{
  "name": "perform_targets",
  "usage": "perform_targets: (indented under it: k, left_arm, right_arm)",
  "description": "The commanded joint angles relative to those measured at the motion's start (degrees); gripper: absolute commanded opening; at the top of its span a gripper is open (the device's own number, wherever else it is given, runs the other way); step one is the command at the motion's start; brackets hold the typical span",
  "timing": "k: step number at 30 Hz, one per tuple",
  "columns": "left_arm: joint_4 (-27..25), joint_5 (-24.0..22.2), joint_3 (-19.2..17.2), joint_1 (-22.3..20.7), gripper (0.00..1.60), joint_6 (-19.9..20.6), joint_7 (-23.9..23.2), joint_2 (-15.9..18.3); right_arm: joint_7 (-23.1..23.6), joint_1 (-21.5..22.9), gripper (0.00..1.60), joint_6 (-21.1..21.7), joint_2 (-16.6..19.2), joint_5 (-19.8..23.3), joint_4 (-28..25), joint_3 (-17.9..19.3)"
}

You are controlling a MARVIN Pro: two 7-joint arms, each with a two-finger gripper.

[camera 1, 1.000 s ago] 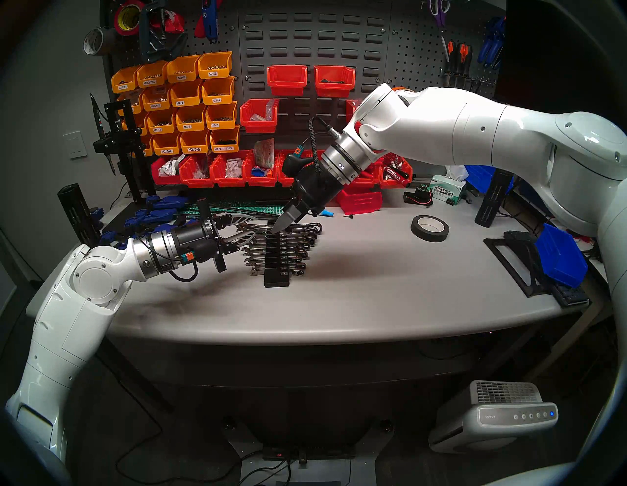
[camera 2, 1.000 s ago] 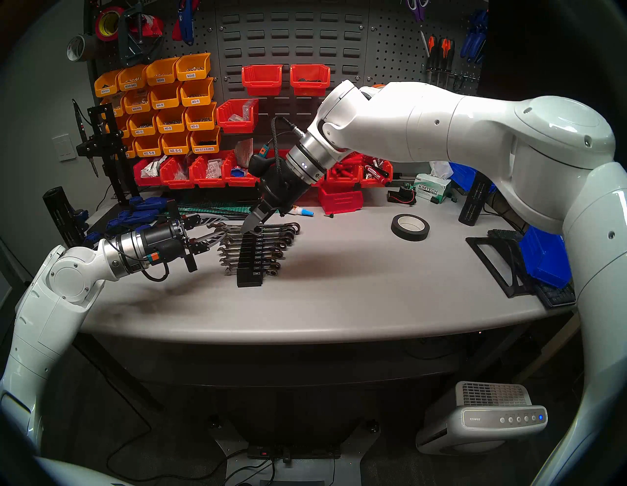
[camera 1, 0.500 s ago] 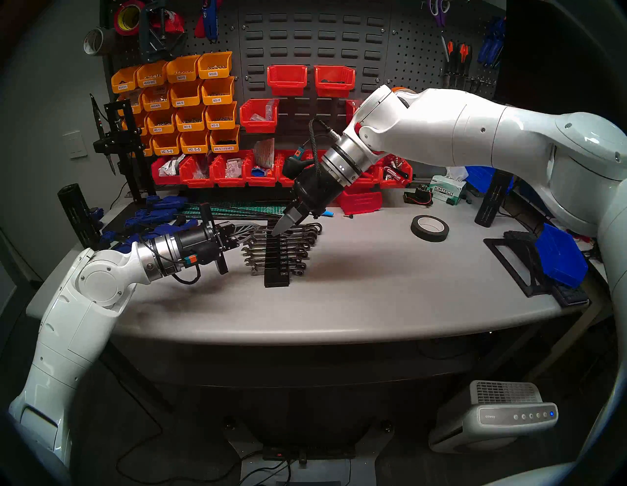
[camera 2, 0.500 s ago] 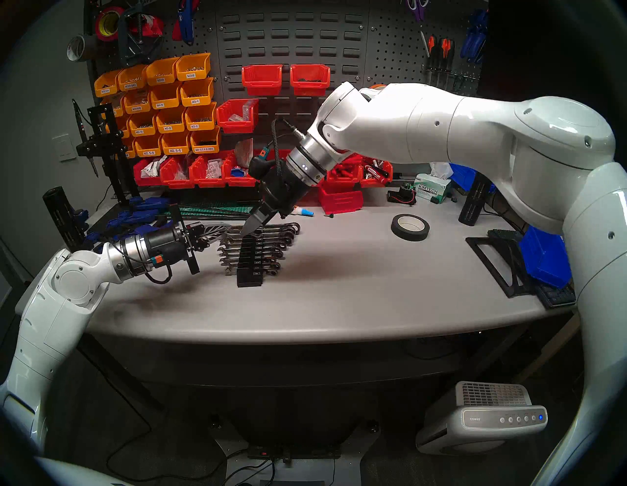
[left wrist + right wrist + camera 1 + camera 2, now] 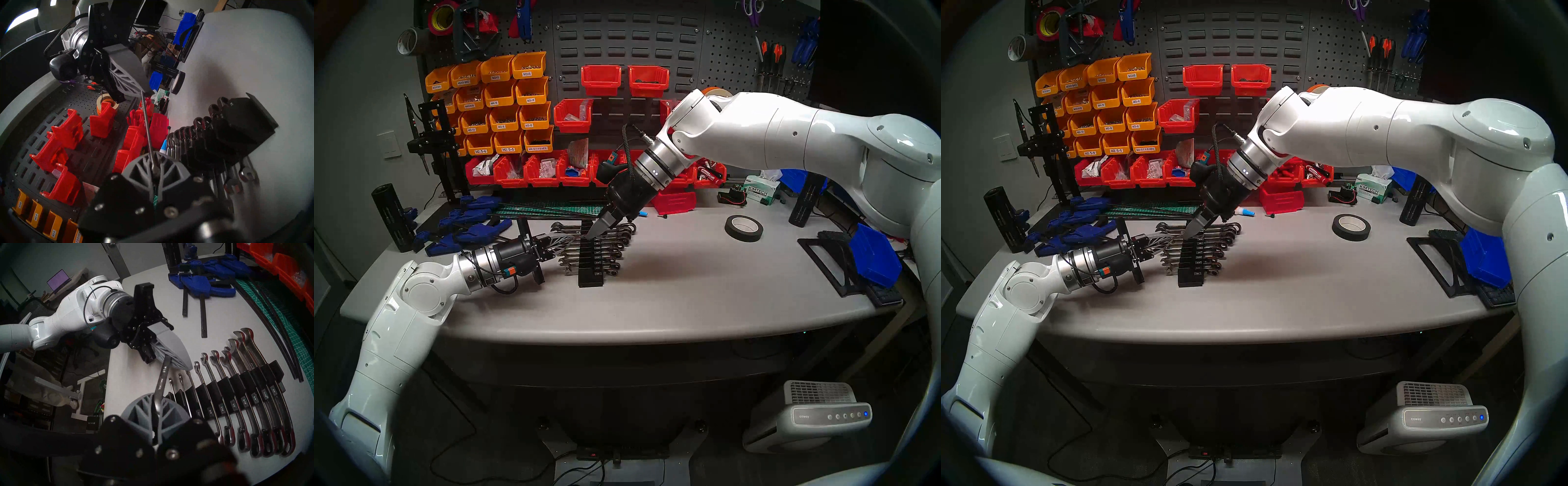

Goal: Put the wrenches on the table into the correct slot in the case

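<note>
Both head views look down and forward from above the desk [image 5: 653, 305] toward the pegboard [image 5: 629, 40], nearly identical, slightly offset sideways. Left wrist view sits close and rolled sideways, facing the rack [image 5: 237, 129]; right wrist view looks down across the same rack [image 5: 237, 387] toward the left arm [image 5: 71, 310].

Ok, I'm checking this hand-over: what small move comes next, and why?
Probably open the left end effector. Both end effectors are shut on the same wrench, one at each end; letting go would leave it to the right end effector to carry to a free slot in the rack.
</note>
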Motion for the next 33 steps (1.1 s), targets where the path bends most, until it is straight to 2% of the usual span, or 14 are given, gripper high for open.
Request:
perform_targets:
  k: [1,2,3,4,5,13,24,29,32,33]
  left_arm:
    - [-0.71,-0.52,-1.11,-0.32,0.00,-0.24,0.53,0.28]
    - [-0.51,-0.46,-1.00,-0.68,0.00,-0.08,0.48,0.17]
    - [-0.18,-0.56,-0.93,-0.99,0.00,-0.25,0.67,-0.12]
    - [0.01,-0.21,-0.76,-1.49,0.00,-0.19,0.63,-0.23]
    - [0.12,-0.30,-0.63,-1.76,0.00,0.10,0.55,-0.31]
    - [4.60,1.85,1.19,-4.45,0.00,-1.11,1.26,-2.48]
    - [11.56,6.45,2.25,-5.95,0.00,-6.21,5.01,-4.77]
    - [12.81,6.61,1.28,-6.30,0.00,-6.55,7.44,-5.69]
    - [12.37,5.17,0.71,-6.14,0.00,-5.69,7.96,-5.66]
    - [11.44,2.94,-0.08,-5.43,0.00,-4.49,8.17,-5.27]
  right_arm:
    - [-0.66,1.97,0.35,-3.20,0.49,-0.50,-0.48,1.95]
    - [-0.93,2.06,0.34,-4.55,0.69,-1.26,-1.07,1.87]
    - [-1.32,1.91,0.14,-4.73,0.91,-1.08,-1.41,1.99]
    - [-0.77,2.24,0.11,-5.10,0.79,-2.09,-1.75,1.33]
    - [-1.21,2.17,0.00,-5.32,1.02,-2.09,-2.15,1.35]
    - [-1.82,1.72,0.00,-5.35,1.71,-2.01,-3.37,1.39]
    - [-1.98,1.22,0.00,-5.46,1.60,-1.85,-2.71,1.02]
    - [-1.43,1.16,0.00,-5.14,1.93,-1.05,-2.08,1.30]
    - [-0.80,1.05,0.00,-5.29,1.91,-0.85,-1.38,1.38]
    - [-0.42,0.64,0.00,-5.60,2.28,0.11,-0.80,1.91]
